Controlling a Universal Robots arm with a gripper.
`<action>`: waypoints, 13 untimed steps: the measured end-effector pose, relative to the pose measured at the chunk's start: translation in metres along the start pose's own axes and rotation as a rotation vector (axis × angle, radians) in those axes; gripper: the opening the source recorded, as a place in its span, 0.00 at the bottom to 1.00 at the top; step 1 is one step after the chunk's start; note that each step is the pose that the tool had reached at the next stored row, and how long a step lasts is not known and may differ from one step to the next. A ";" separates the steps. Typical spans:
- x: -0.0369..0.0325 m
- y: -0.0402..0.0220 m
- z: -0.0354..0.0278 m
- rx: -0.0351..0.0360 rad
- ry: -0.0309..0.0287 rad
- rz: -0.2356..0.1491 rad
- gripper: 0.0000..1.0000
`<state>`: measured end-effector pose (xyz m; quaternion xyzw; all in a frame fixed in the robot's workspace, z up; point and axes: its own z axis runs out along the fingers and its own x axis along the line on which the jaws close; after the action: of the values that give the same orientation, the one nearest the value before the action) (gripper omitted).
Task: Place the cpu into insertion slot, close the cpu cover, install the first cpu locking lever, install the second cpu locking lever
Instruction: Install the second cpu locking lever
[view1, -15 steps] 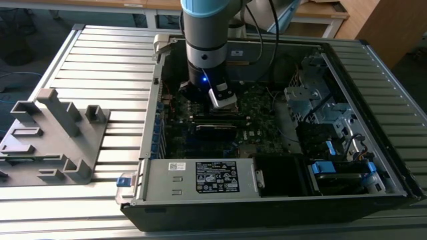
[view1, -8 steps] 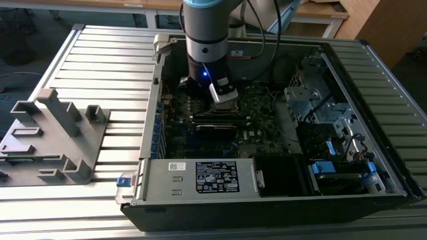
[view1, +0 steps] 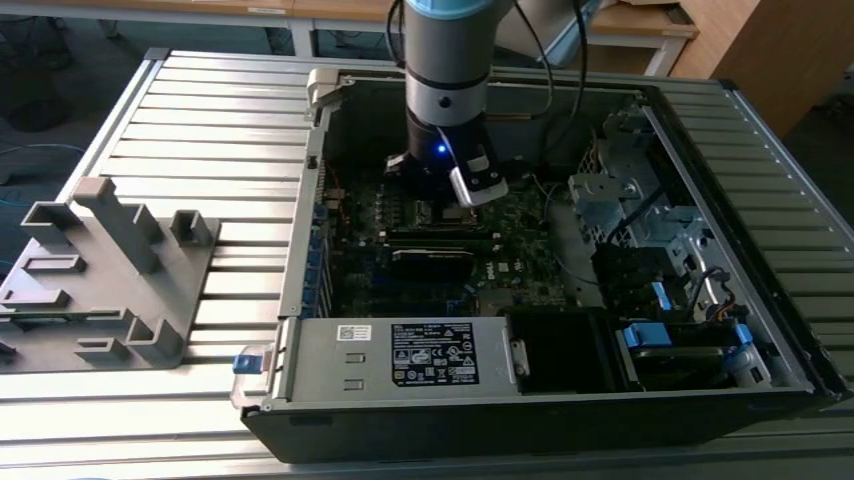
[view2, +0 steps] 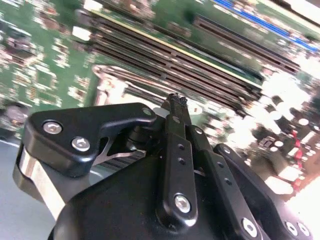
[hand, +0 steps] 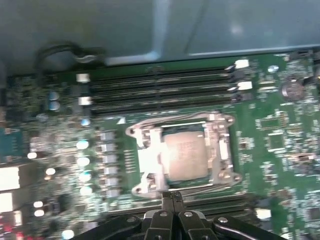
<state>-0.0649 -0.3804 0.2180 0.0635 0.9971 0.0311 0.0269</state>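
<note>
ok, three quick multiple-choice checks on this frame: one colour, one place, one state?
1. What colour is the motherboard?
A red
B green
C white

2. Where is the cpu?
A lying loose elsewhere on the motherboard
B propped on edge
C seated flat in the insertion slot

3. How is the gripper?
A shut, with nothing between its tips
B wide open
C shut on the cpu

Key:
1 B, the first wrist view shows a green board.
2 C, the silvery rim frames the chip's grey face.
3 A, the tips meet in both wrist views.

The silver-grey cpu (hand: 186, 156) lies flat in the insertion slot (hand: 223, 152), framed by the closed cpu cover (hand: 150, 161).
</note>
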 end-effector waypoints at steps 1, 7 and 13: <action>-0.0035 0.0004 0.0002 0.0000 0.0000 0.000 0.11; -0.0055 0.0107 0.0014 0.0000 0.0000 0.000 0.11; -0.0040 0.0253 0.0028 -0.0001 0.0001 -0.002 0.11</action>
<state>-0.0576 -0.3557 0.2171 0.0627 0.9972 0.0311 0.0269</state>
